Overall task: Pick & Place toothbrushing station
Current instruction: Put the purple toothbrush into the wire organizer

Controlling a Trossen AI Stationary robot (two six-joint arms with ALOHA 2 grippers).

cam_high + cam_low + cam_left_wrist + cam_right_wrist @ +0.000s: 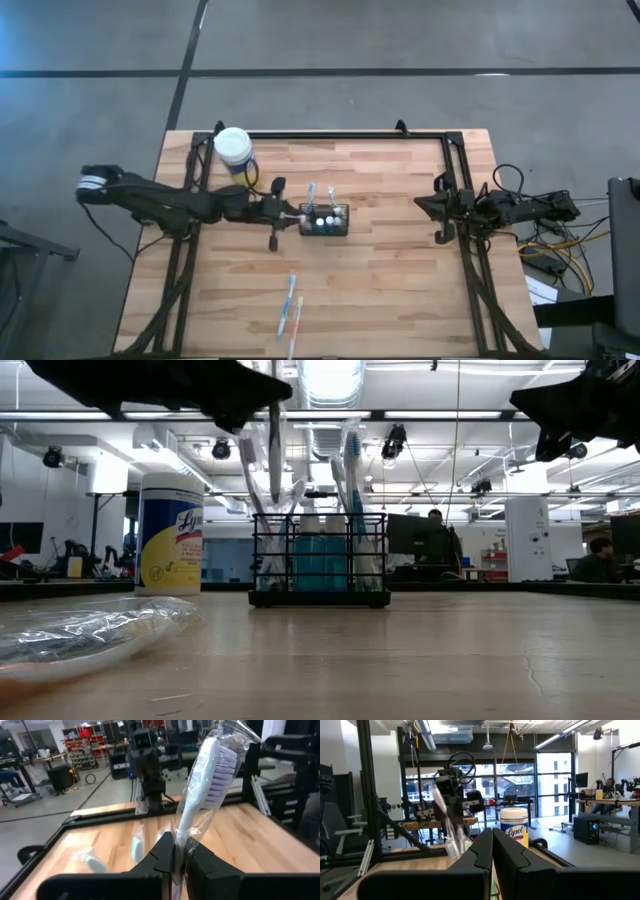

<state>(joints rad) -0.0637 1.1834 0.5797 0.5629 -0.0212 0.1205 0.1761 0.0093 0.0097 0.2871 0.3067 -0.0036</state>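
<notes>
Pinching a plastic-wrapped toothbrush [200, 795] upright, the left gripper [297, 216] hovers just left of the toothbrushing station [326, 220], which stands mid-table with brushes in it; a yellow canister [233, 147] sits far left. Two loose toothbrushes [290, 312] lie nearer. Right gripper [432, 205] waits at the right edge, fingers pressed together.

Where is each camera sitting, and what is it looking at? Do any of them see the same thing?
High view: above the table, looking straight down; both arms show, left gripper beside the mesh holder, right gripper at the table's edge.
Low view: at tabletop height, looking across at the mesh holder; arms hang in from above.
Left wrist view: on the left arm; its fingers pinch a wrapped toothbrush.
Right wrist view: on the right arm; shut fingers facing the wipes canister.
Shared: the canister shows in the high, low and right wrist views.
</notes>
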